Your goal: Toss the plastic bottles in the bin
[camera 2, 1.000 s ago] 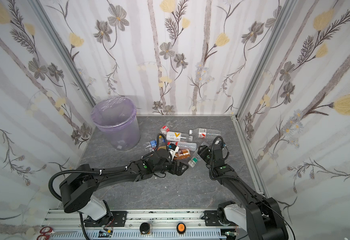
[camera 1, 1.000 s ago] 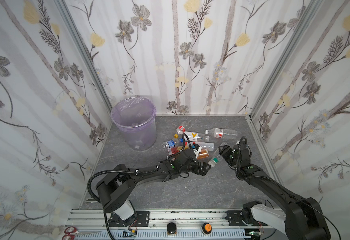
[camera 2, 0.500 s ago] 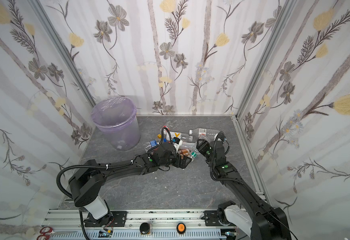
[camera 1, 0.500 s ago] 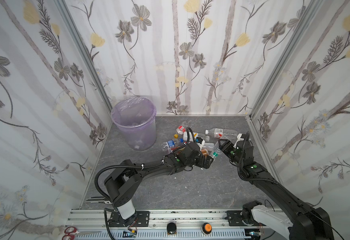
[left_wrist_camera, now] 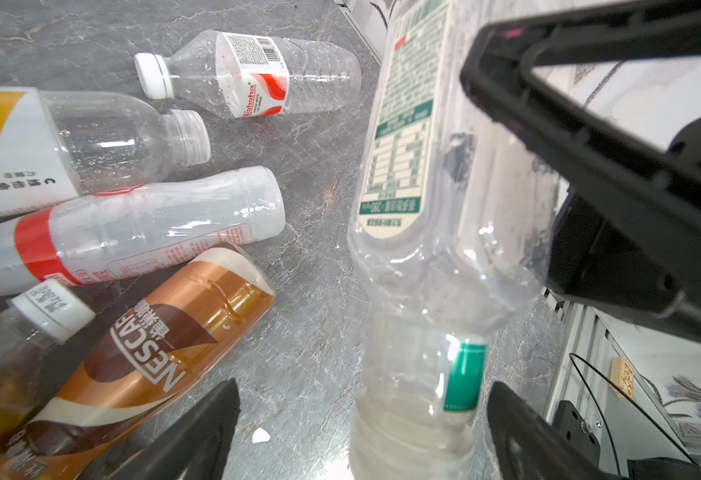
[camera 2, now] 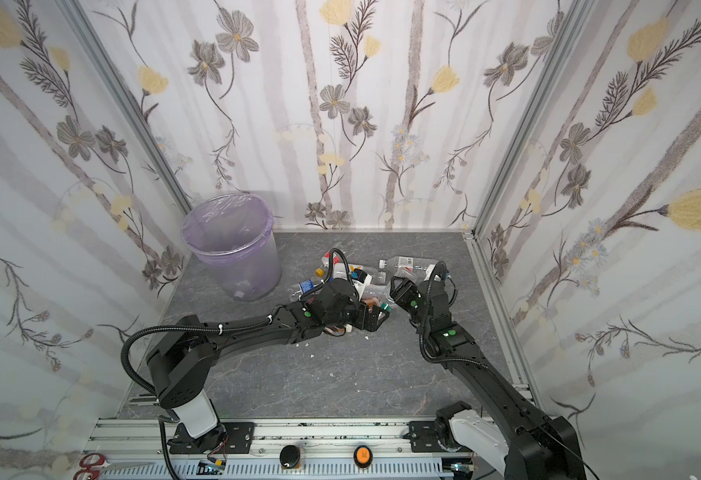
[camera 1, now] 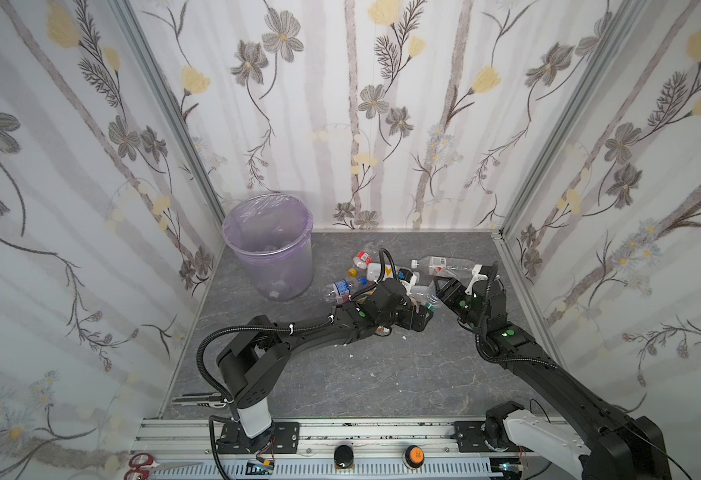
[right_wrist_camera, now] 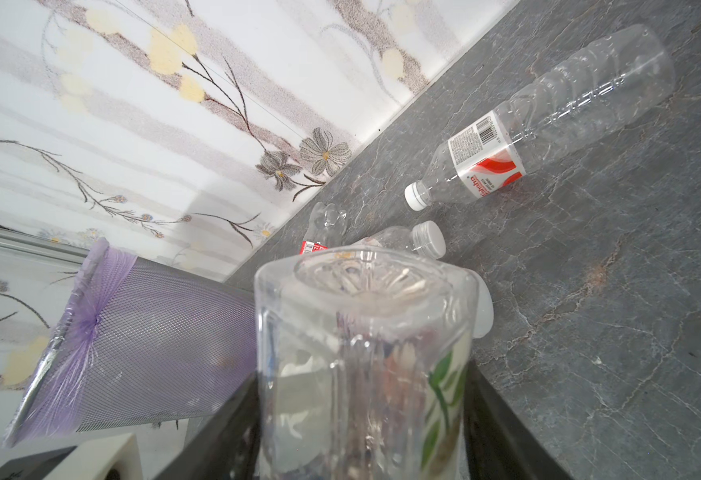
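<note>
My right gripper point(right_wrist_camera: 361, 415) is shut on a clear square bottle point(right_wrist_camera: 361, 332) with a green leaf label, held off the grey floor in the right wrist view. In both top views this gripper point(camera 1: 440, 291) point(camera 2: 398, 291) faces my left gripper point(camera 1: 419, 318) point(camera 2: 376, 318). The left wrist view shows the left gripper point(left_wrist_camera: 361, 399) open, its fingers standing either side of that bottle's point(left_wrist_camera: 436, 208) neck without pressing it. More plastic bottles lie behind: a brown coffee one point(left_wrist_camera: 153, 345), a red-banded white one point(left_wrist_camera: 132, 237) and a clear one point(left_wrist_camera: 257, 75). The purple bin point(camera 1: 267, 249) point(camera 2: 232, 249) stands at the back left.
The bottle pile point(camera 1: 378, 274) lies between the bin and the right wall, with a clear bottle point(camera 1: 440, 262) behind my right gripper. Small white scraps point(camera 1: 351, 356) dot the floor. Red scissors point(camera 1: 141, 465) rest on the front rail. Walls close in on three sides.
My right gripper has lifted the clear bottle off the floor and carried it left. The left gripper has swung toward it, and its fingers now flank the bottle's neck.
</note>
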Action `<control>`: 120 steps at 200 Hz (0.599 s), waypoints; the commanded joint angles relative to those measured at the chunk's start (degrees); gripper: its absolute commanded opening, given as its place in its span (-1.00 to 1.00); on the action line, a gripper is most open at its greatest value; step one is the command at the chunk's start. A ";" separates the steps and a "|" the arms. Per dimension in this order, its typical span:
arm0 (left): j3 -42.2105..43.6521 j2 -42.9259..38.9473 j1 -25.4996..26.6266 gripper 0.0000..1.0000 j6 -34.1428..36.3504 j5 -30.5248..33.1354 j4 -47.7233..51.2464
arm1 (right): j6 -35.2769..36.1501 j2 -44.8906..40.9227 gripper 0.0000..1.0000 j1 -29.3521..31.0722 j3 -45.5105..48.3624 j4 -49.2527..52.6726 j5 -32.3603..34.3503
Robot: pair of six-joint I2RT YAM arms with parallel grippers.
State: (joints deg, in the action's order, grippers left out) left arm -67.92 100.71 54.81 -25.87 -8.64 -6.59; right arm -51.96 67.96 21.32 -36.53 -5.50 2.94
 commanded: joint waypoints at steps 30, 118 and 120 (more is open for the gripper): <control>-2.45 1.75 0.04 0.75 0.34 -1.20 -0.09 | -0.68 1.12 -0.01 1.01 -0.83 -3.55 -0.27; -2.74 2.80 0.04 0.06 0.46 -0.94 -0.15 | -1.91 2.65 -0.02 1.07 -0.68 -5.66 -0.57; -2.74 2.82 0.04 0.05 0.40 -0.94 -0.17 | -1.93 2.69 -0.02 1.04 -0.70 -5.75 -0.61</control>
State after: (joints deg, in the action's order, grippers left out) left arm -70.15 103.04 54.92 -25.69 -9.69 -6.24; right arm -52.90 70.11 22.37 -36.84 -7.75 2.92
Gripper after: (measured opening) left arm 0.568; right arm 0.667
